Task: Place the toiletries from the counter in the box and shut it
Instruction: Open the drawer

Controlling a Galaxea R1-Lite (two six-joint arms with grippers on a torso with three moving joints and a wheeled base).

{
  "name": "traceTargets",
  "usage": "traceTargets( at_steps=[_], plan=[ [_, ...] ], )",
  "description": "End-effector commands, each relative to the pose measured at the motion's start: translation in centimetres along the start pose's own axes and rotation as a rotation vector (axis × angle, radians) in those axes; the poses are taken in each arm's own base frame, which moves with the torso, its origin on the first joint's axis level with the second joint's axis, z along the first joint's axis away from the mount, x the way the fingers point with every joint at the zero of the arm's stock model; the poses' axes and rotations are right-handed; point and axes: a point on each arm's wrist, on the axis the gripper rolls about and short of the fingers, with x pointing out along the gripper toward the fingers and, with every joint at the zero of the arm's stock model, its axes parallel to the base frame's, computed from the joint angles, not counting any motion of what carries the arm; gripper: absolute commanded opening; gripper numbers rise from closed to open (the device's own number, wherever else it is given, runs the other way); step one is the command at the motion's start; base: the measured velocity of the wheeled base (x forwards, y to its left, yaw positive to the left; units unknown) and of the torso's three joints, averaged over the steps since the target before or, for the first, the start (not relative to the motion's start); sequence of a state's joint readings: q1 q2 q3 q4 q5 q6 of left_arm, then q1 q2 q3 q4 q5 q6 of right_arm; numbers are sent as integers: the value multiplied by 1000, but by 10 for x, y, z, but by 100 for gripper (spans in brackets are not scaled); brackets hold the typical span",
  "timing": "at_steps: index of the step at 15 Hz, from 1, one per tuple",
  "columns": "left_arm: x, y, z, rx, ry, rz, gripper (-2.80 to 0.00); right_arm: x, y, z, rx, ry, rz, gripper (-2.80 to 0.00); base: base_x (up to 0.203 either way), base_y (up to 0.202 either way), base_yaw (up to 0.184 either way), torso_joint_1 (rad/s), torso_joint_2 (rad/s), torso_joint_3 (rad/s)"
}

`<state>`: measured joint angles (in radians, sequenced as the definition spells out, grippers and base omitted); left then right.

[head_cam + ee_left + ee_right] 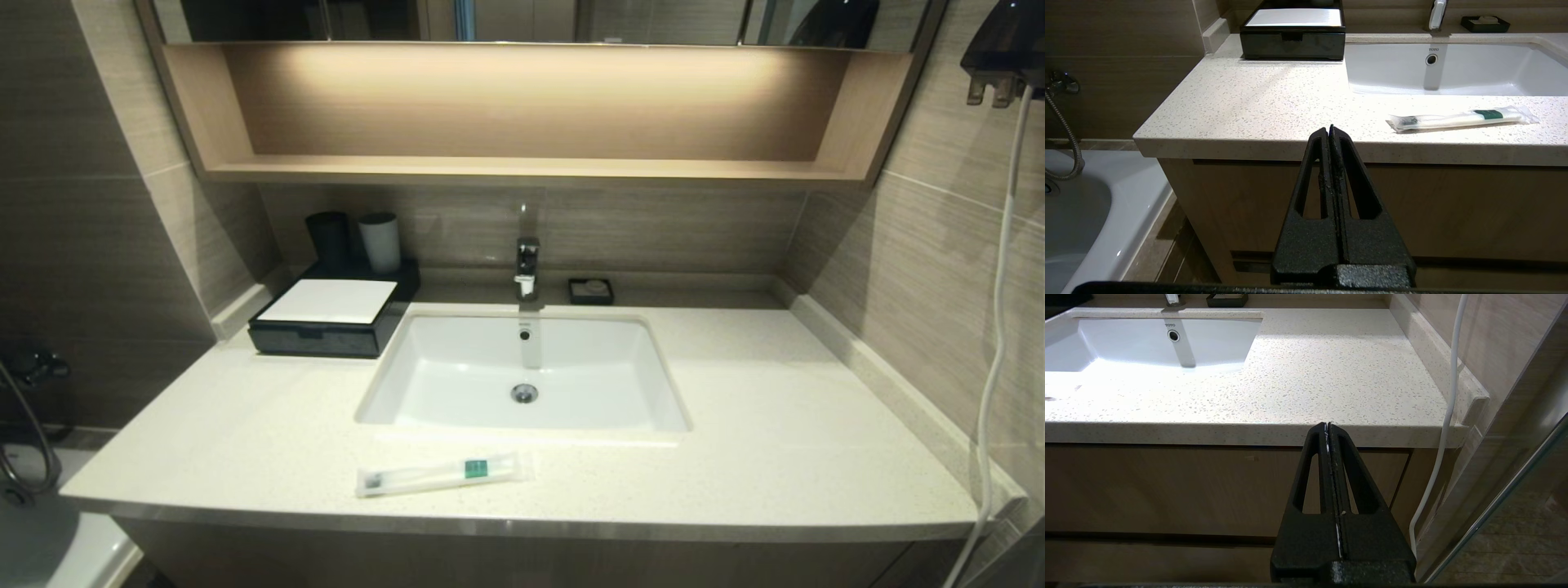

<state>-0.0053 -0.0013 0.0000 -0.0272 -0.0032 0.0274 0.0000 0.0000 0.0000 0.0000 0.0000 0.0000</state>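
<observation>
A clear packet with a white toothbrush lies on the speckled counter in front of the white basin; it also shows in the left wrist view. The black box with a white top stands at the back left, its drawer shut; it also shows in the left wrist view. My left gripper is shut and empty, low in front of the counter's edge. My right gripper is shut and empty, low before the counter's right part. Neither gripper shows in the head view.
A black cup and a grey cup stand behind the box. A tap and a small black soap dish sit behind the basin. A white cable hangs at the right wall. A bathtub lies left.
</observation>
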Motion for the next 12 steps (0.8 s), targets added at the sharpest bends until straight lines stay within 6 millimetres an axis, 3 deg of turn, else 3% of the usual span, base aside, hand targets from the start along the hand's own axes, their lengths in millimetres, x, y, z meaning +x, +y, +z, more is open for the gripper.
traceTargets(
  at_steps=[1, 12],
  plan=[
    [1, 0, -6, 1, 21, 0, -280, 0, 0, 0, 0, 0, 0, -280, 0, 0, 0, 0, 0, 0],
    [1, 0, -6, 5, 21, -3, -280, 0, 0, 0, 0, -1, 0, -280, 0, 0, 0, 0, 0, 0]
  ],
)
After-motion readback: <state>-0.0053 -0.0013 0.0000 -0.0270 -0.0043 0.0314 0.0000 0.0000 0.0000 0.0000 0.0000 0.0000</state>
